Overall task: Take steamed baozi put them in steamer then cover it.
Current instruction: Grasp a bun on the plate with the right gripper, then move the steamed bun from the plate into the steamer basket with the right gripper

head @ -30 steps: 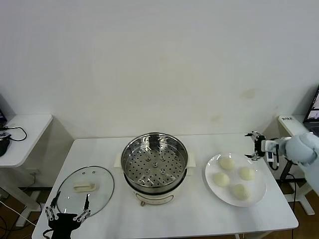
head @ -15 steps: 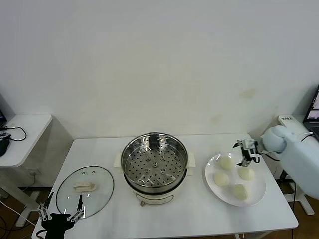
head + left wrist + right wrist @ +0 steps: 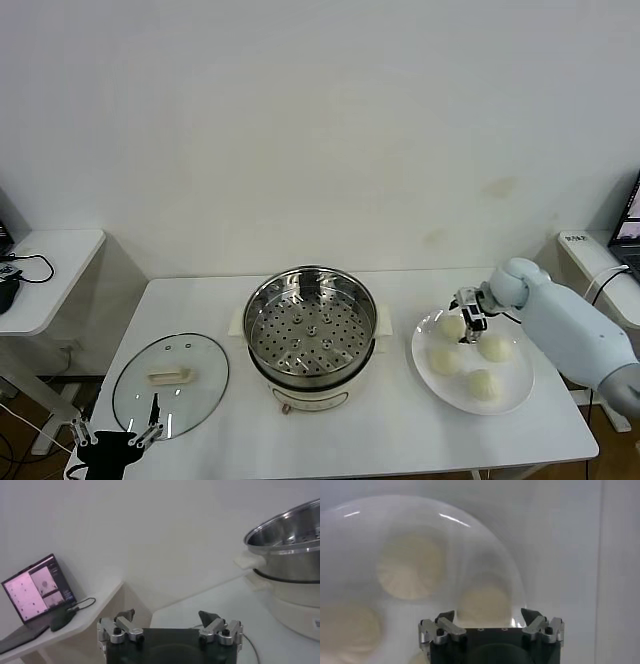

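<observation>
Right now the right gripper (image 3: 466,321) hovers over the plate's (image 3: 520,385) nearest-the-steamer bun (image 3: 453,326), fingers spread and empty, apparently lining up a grasp. Meanwhile the steamer (image 3: 311,322) stands uncovered to receive buns, its lid (image 3: 171,382) lying aside on the counter (image 3: 400,430) near the idle, wide-open left gripper (image 3: 112,438).

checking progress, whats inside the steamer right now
Nothing: the steamer shows only its bare perforated floor. All four baozi sit on the white plate, one partly hidden by the right gripper. Under the basket, the pot's inside is covered.
</observation>
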Motion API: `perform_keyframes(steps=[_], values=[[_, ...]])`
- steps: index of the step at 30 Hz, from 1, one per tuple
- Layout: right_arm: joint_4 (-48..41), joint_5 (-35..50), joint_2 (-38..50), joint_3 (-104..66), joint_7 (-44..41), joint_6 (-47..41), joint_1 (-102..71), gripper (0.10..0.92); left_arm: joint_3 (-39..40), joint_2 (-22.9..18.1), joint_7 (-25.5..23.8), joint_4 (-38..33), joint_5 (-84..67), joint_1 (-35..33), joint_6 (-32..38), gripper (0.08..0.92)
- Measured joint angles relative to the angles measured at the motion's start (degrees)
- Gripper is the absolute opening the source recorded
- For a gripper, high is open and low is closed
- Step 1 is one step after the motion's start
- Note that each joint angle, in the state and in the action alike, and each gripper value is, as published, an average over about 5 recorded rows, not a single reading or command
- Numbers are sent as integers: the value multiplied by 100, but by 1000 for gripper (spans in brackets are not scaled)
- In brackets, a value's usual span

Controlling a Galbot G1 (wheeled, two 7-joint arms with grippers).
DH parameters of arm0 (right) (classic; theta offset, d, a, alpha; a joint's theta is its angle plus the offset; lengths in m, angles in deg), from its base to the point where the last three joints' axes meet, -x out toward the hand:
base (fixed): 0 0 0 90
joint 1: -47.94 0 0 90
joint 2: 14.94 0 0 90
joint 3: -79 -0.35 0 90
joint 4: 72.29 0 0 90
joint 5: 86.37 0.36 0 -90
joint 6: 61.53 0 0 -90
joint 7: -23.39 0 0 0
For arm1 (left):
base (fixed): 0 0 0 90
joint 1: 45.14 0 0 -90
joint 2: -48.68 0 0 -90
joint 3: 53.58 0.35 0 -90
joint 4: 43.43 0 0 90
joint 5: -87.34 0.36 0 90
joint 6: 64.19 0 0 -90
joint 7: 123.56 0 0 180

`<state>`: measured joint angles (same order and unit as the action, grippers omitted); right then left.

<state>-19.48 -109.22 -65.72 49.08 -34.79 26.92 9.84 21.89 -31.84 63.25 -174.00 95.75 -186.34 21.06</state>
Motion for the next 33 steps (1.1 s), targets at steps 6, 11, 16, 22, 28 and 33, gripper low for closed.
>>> perform_keyframes(steps=[6,11,16,22,28,33], values=[[-53,-41,-43,44,-32,-28,41,635,-25,9,11,8,-1,5,5,823],[18,39,-7,107,-92,-81,89,612,-37,14,19,-2,-6,-6,9,823],[295,250,171,221,-165,-169,194,611,-22,17,25,-9,-7,-1,9,823],[873,643,590,438,-254,-293,462,611,27,49,27,-11,-8,28,10,823],[1424,1151,1026,837,-323,-414,1068,615,86,106,27,26,-28,64,11,823],[1790,1697,1158,1340,-334,-538,1855,619,98,166,26,67,-83,109,12,823]])
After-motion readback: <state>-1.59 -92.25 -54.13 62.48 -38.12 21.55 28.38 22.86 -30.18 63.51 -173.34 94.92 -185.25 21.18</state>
